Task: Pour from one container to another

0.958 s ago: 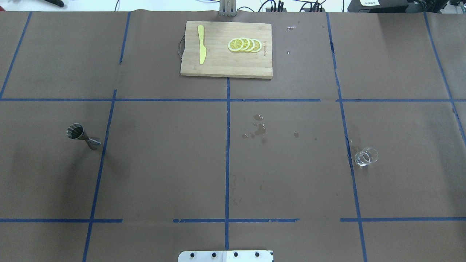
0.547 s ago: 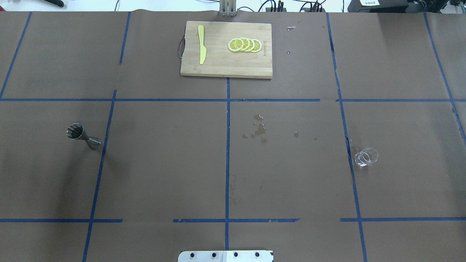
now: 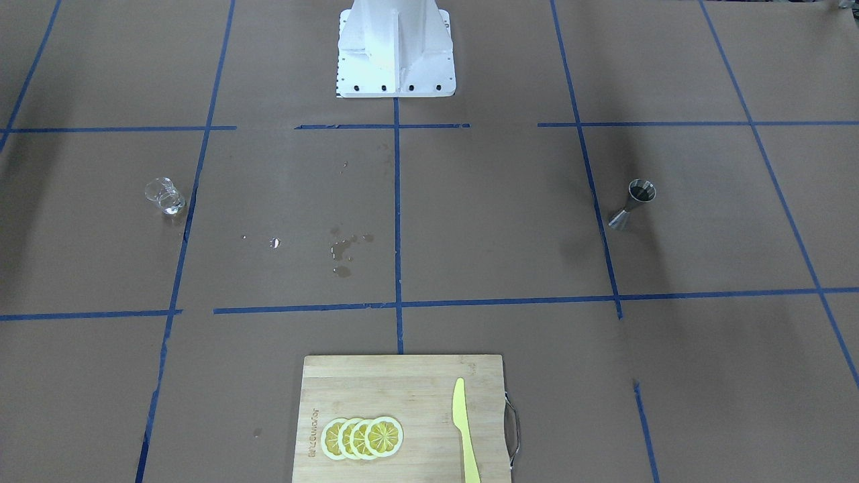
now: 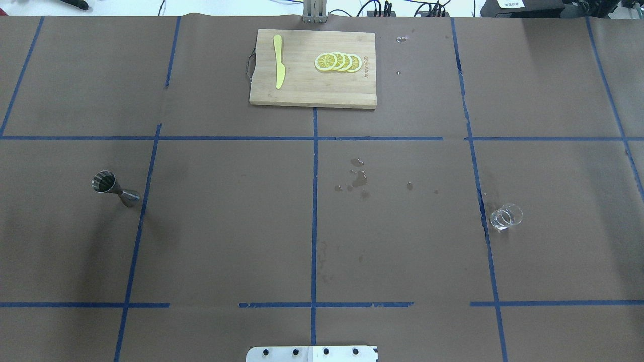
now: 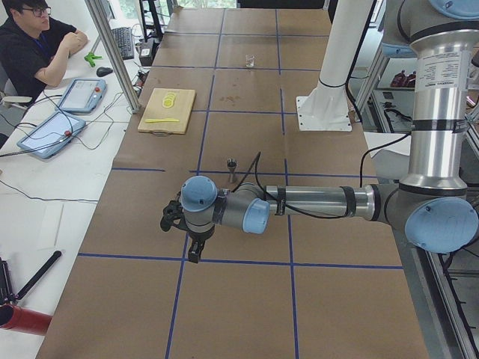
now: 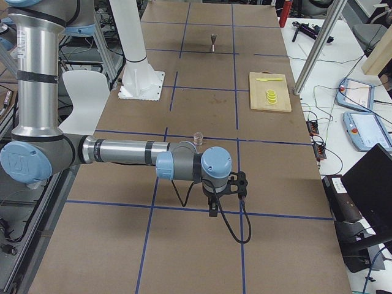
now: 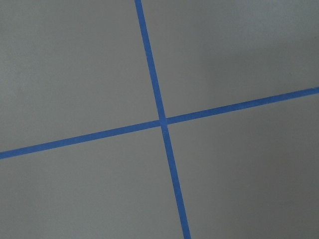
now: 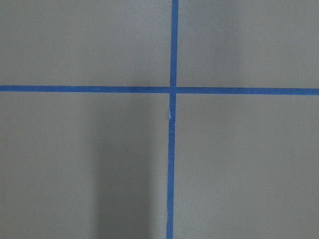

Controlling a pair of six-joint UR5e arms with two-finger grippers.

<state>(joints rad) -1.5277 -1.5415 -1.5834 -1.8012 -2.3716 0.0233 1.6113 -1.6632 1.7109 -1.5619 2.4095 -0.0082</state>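
Lemon slices (image 4: 338,62) number four, jigger (image 4: 114,188) and glass (image 4: 506,216) one each; left gripper (image 5: 193,254), right gripper (image 6: 212,211) openness: both open.

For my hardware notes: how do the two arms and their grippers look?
Both the left arm and right arm are silver tubes with light blue joint caps. The left gripper and right gripper are black, fed by black cables.
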